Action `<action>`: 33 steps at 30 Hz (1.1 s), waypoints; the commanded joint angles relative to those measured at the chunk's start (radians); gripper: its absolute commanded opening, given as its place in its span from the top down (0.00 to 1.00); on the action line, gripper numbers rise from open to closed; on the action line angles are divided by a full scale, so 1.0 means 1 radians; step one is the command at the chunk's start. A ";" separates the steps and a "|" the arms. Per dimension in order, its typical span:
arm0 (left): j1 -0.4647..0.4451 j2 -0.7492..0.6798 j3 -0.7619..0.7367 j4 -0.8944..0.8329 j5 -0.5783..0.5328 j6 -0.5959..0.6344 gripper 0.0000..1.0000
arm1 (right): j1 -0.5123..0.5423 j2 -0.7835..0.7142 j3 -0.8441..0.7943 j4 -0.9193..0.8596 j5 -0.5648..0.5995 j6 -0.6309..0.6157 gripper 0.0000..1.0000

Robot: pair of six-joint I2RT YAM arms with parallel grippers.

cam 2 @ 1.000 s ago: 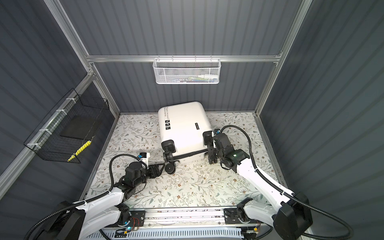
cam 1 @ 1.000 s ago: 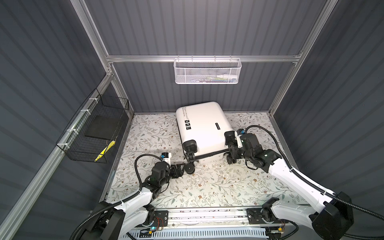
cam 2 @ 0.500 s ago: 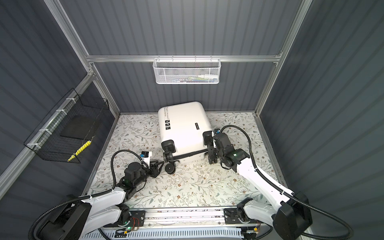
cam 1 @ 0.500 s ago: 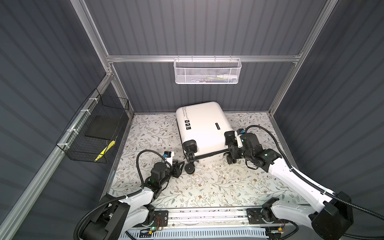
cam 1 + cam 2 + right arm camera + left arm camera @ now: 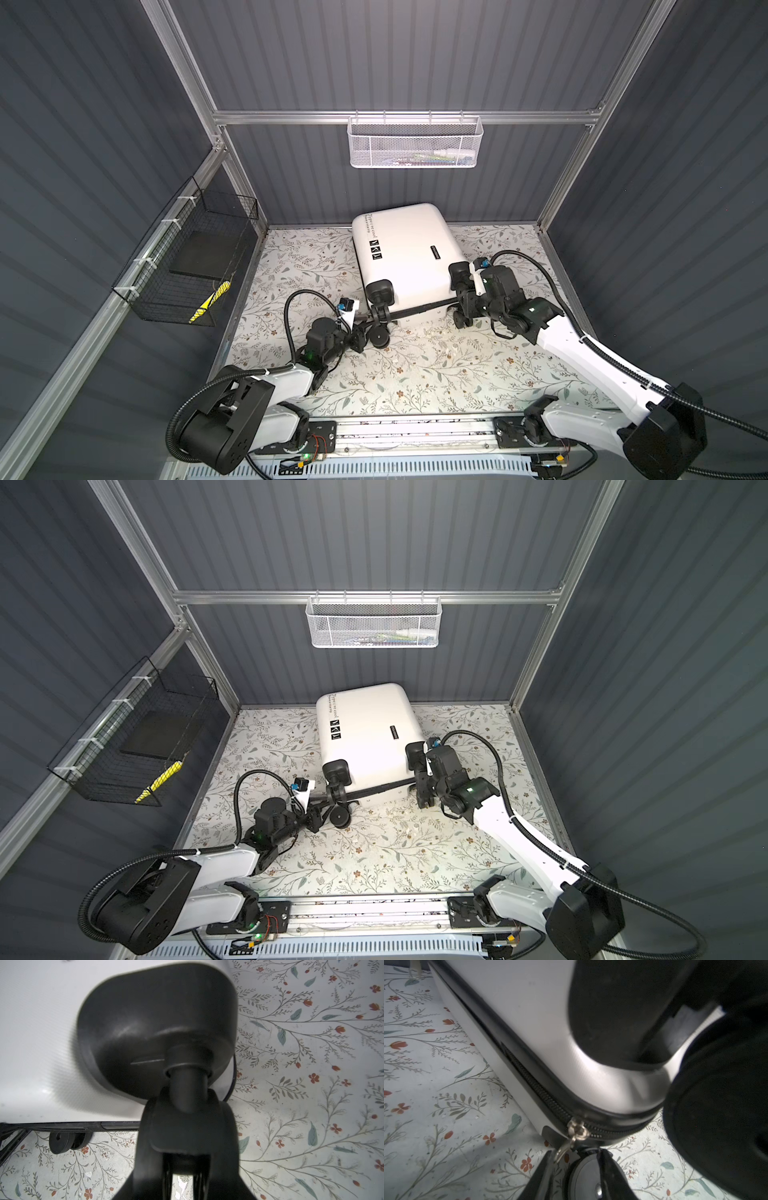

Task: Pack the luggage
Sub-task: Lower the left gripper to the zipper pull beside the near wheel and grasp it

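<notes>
The luggage point(image 5: 405, 253) point(image 5: 365, 729) lies flat and closed on the floral table, white shell up, wheels toward the front. My left gripper point(image 5: 360, 338) point(image 5: 316, 816) is low at its front left corner. In the left wrist view its fingers point(image 5: 542, 1176) stand apart in front of a small wheel point(image 5: 583, 1178). Both fingers are clear of the wheel. The silver zipper pull point(image 5: 563, 1150) hangs in that gap. My right gripper point(image 5: 465, 305) point(image 5: 187, 1109) is shut on the front right wheel's caster point(image 5: 187, 1136).
A white mesh basket point(image 5: 415, 145) hangs on the back wall with small items inside. A black wire basket point(image 5: 187, 266) on the left wall holds a dark flat thing and a yellow item point(image 5: 208, 305). Walls close in on three sides.
The left gripper's jaws have narrowed around the zipper pull, and its arm has moved closer to the luggage. The right arm and the luggage have not moved.
</notes>
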 commanded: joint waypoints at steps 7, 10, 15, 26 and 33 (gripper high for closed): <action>-0.003 0.033 0.040 0.037 0.041 0.071 0.67 | -0.008 0.015 0.012 -0.038 0.012 0.018 0.98; -0.002 0.033 0.043 0.034 0.023 0.075 0.68 | -0.009 0.014 0.010 -0.040 0.014 0.015 0.98; 0.003 0.014 0.040 0.011 -0.048 0.075 0.67 | -0.009 0.012 0.007 -0.041 0.013 0.015 0.98; 0.012 -0.003 0.052 -0.023 -0.069 0.104 0.74 | -0.012 0.016 0.007 -0.036 0.011 0.010 0.98; 0.017 0.044 0.074 -0.002 -0.047 0.109 0.76 | -0.013 0.024 0.006 -0.033 0.005 0.010 0.98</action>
